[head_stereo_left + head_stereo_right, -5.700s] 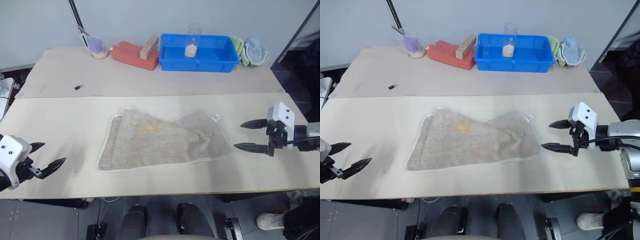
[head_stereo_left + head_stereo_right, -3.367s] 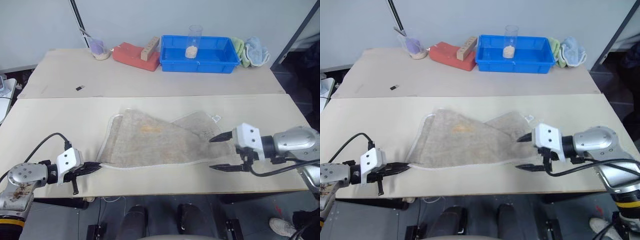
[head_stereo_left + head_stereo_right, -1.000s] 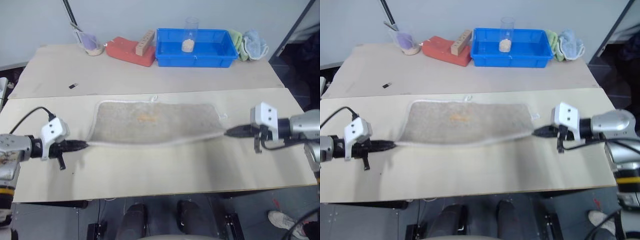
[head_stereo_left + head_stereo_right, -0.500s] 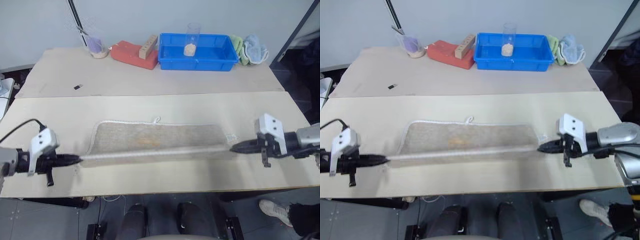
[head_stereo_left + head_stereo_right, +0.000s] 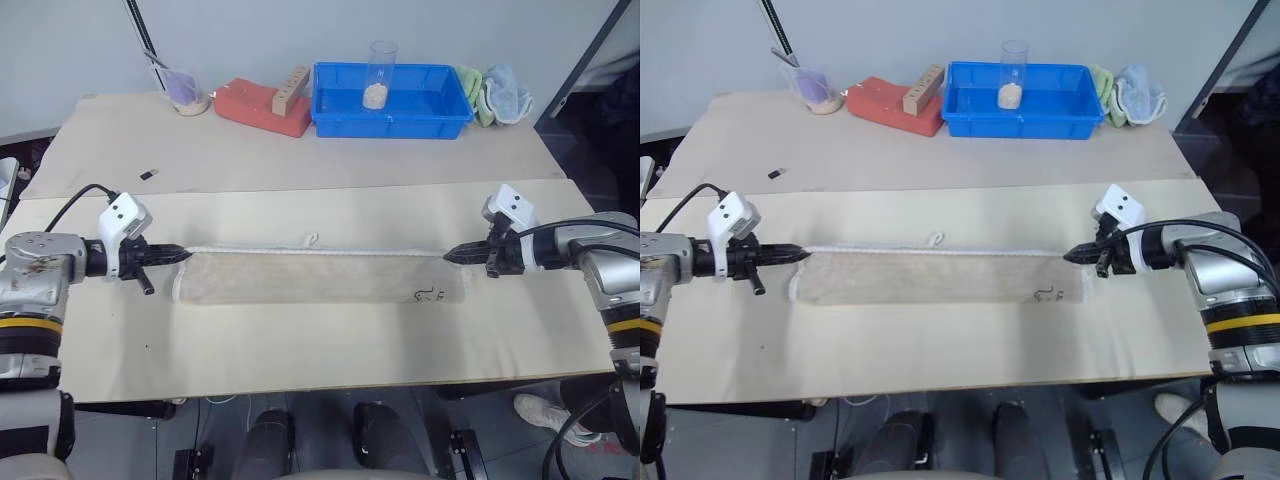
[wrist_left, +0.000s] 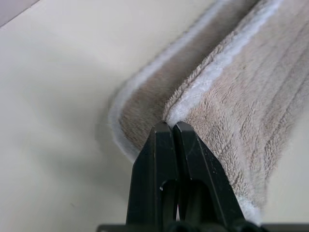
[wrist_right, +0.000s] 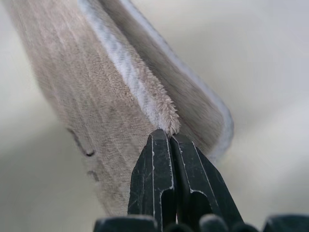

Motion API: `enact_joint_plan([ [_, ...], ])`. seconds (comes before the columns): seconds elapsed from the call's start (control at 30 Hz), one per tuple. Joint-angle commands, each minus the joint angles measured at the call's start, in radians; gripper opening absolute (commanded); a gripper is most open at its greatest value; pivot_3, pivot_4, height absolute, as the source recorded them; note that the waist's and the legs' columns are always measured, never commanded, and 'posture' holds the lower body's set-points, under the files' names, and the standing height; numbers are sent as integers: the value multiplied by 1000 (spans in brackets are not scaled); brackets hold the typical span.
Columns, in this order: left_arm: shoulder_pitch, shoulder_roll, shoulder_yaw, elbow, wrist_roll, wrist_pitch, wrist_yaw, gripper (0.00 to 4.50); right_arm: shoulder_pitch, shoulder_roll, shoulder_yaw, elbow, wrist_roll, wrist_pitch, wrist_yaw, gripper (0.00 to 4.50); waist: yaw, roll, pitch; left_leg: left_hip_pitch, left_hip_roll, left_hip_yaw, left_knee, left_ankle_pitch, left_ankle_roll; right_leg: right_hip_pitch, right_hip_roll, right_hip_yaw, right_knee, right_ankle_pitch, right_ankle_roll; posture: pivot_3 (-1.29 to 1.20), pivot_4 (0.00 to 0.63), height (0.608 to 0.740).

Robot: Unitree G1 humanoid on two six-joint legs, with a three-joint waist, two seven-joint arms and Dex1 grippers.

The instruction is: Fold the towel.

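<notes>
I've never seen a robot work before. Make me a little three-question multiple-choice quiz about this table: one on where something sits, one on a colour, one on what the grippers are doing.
1. Where is the clear cup with the pale contents?
A. in the blue tray
B. on the towel
C. at the table's near edge

2. What colour is the towel's edging?
A. red
B. white
C. black

3. What are the two grippers doing?
A. both open above the table
B. one holds the cup
C. each shut on an end of the towel

Answers:
1 A: the clear cup stands inside the blue tray.
2 B: the towel has white trim.
3 C: the left gripper and right gripper pinch opposite ends.
</notes>
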Motion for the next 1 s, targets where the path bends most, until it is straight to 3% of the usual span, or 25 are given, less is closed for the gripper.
enact_joint_plan([
  [0.03, -48, -5, -8, 45, 38, -55, 21, 0, -46, 9, -13, 32, -19, -2, -15, 25, -1, 0, 0, 0, 0, 0, 0, 0, 0, 0, 0, 0, 0, 0, 0, 0, 150, 740],
  [0.17, -72, -26, -3, 84, 47, -56, 41, 0, -85, 36, -26, 83, -39, -9, -56, 25, -2, 0, 0, 0, 0, 0, 0, 0, 0, 0, 0, 0, 0, 0, 0, 0, 150, 740],
  [0.27, -75, -36, 2, 104, 68, -93, 82, 950, -98, 53, -58, 95, -47, -30, -117, 1010, -2, 0, 0, 0, 0, 0, 0, 0, 0, 0, 0, 0, 0, 0, 0, 0, 150, 740],
  [0.47, -83, -38, 19, 130, 79, -157, 137, 3842, -108, 62, -119, 85, -36, -32, -202, 3085, -1, 0, 0, 0, 0, 0, 0, 0, 0, 0, -1, 0, 1, 0, 1, 0, 150, 740],
  [0.53, -88, -33, 29, 131, 70, -185, 141, 4500, -96, 56, -139, 59, -30, -27, -214, 3775, 0, 0, 0, 0, -1, 0, 0, 0, 0, 0, -1, 0, 1, 0, 1, 0, 150, 740],
  [0.6, -86, -28, 45, 95, 46, -199, 118, 4500, -65, 48, -174, 14, -19, -14, -238, 4412, 1, 0, 0, 0, -1, 0, 0, 0, 0, 0, -2, 0, 1, 1, 1, 0, 150, 740],
  [0.63, -77, -21, 47, 59, 34, -210, 92, 4500, -38, 44, -200, -24, -5, 4, -249, 4464, 2, 0, 0, -1, -1, 0, 0, 0, 0, 0, -2, 0, 1, 1, 1, 0, 150, 740],
  [0.8, 57, -15, 44, -333, -96, -157, -51, 4500, 221, 96, -361, -347, 73, 123, -388, 4464, 7, 0, 0, -3, 0, -1, 0, 0, 0, 0, -4, -1, 1, 2, 2, 0, 150, 740],
  [1.0, 153, -39, 0, -699, -218, -5, -64, 4500, 422, 204, -398, -520, 69, 188, -553, 4464, 1, 0, 0, -2, -1, 0, 0, 0, 0, 1, -4, 2, -1, 2, 4, 0, 150, 740],
])
